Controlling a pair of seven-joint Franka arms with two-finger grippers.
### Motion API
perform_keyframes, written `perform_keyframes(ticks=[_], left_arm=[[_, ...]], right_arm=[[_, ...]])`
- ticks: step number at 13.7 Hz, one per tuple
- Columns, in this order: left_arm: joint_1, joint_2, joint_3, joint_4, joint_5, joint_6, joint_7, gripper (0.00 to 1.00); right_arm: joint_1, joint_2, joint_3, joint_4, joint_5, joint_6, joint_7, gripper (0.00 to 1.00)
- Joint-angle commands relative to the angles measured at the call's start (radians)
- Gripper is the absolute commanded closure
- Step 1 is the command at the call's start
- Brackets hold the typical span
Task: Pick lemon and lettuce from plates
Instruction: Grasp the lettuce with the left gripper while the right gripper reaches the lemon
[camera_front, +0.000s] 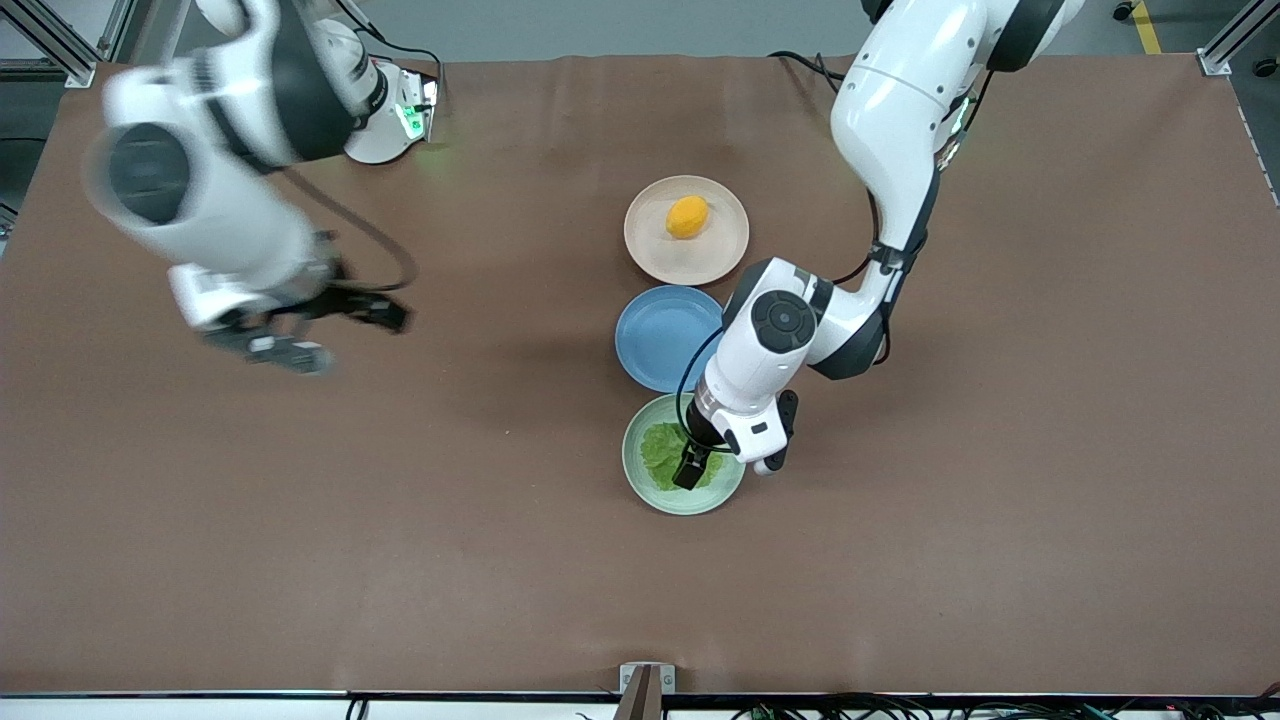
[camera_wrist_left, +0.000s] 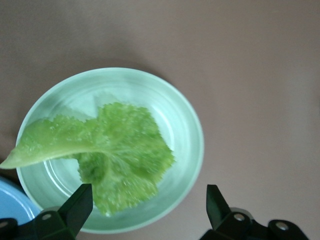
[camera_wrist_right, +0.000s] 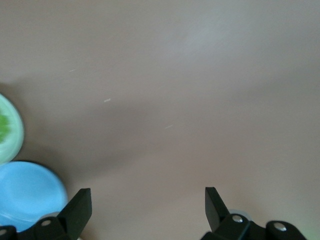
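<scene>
Left gripper (camera_front: 692, 470) over the lettuce (camera_front: 668, 452) — jaws wide, nothing held.

We see the leaf flat in the mint plate (camera_front: 640, 485), nearest the front camera, its stem tip reaching the rim by the blue plate (camera_front: 655, 340); it lies under the open fingers, offset toward one. The right gripper (camera_front: 300, 335) — also wide — hangs over bare table, well apart from the lemon (camera_front: 687, 216) on the beige plate (camera_front: 650, 250).

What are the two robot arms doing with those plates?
The left gripper hangs open right over the lettuce on the mint green plate, ready to pick it up. The lemon sits untouched on the beige plate, farther from the front camera, with an empty blue plate between them. The right gripper, also open and holding nothing, is over bare table toward its own end.
</scene>
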Motion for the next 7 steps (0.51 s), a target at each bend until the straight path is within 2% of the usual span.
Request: perform_keyframes(ticks=[1,7], left_arm=[[-0.019,0.043,0.009,0.031,-0.018,0.005,-0.014,0.00],[-0.032,0.071,0.009,0.031,-0.018,0.006,-0.009,0.00]], right_arm=[[0.164,-0.053,-0.012,-0.155,0.013,0.144,0.271,0.00],[0.471,-0.026,-0.011,-0.300,0.014,0.441,0.771,0.00]])
